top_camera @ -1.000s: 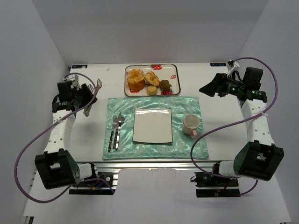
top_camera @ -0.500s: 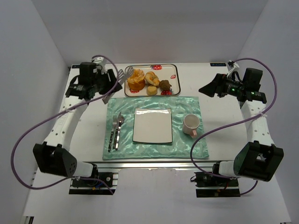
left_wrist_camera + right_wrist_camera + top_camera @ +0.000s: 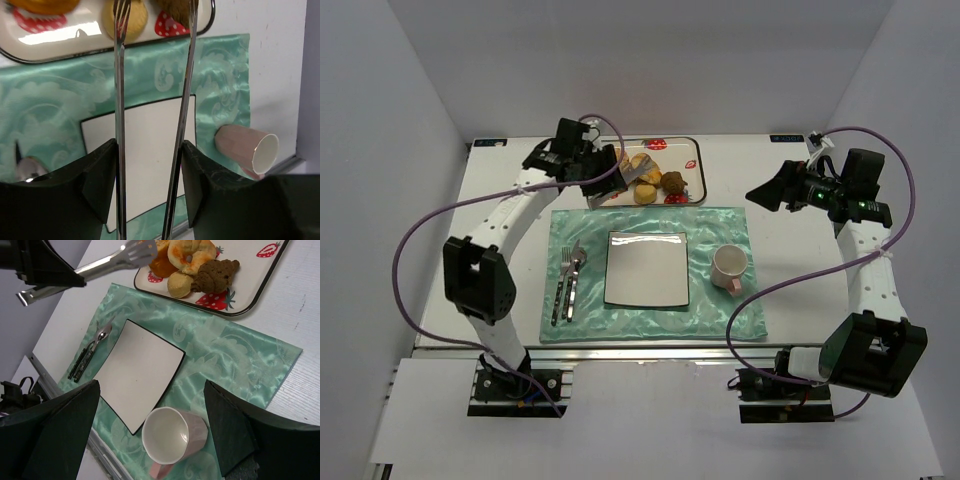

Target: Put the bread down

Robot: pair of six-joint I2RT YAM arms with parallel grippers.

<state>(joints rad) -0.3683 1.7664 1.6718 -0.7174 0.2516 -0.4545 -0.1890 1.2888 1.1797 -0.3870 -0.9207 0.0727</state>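
The bread [image 3: 642,165], a golden-yellow bun with a red patch [image 3: 192,254], lies on the strawberry tray [image 3: 693,160] among other pastries. My left gripper [image 3: 608,172] is part open, holding metal tongs [image 3: 112,261], whose two arms run between my fingers [image 3: 150,150]. The tong tips reach over the tray's left part, beside the bread and over the deep-orange cake [image 3: 159,266]. I cannot tell whether they touch anything. My right gripper [image 3: 762,192] is open and empty, high above the cup side of the mat [image 3: 150,390].
A small pale bun [image 3: 179,284] and a brown pastry [image 3: 218,273] share the tray. A white square plate [image 3: 646,268] lies mid-mat. A pink cup [image 3: 730,266] stands to its right, and a fork and spoon [image 3: 568,280] lie to its left.
My left arm has swung with the tongs from the table's left side to the tray. My right arm has barely moved.
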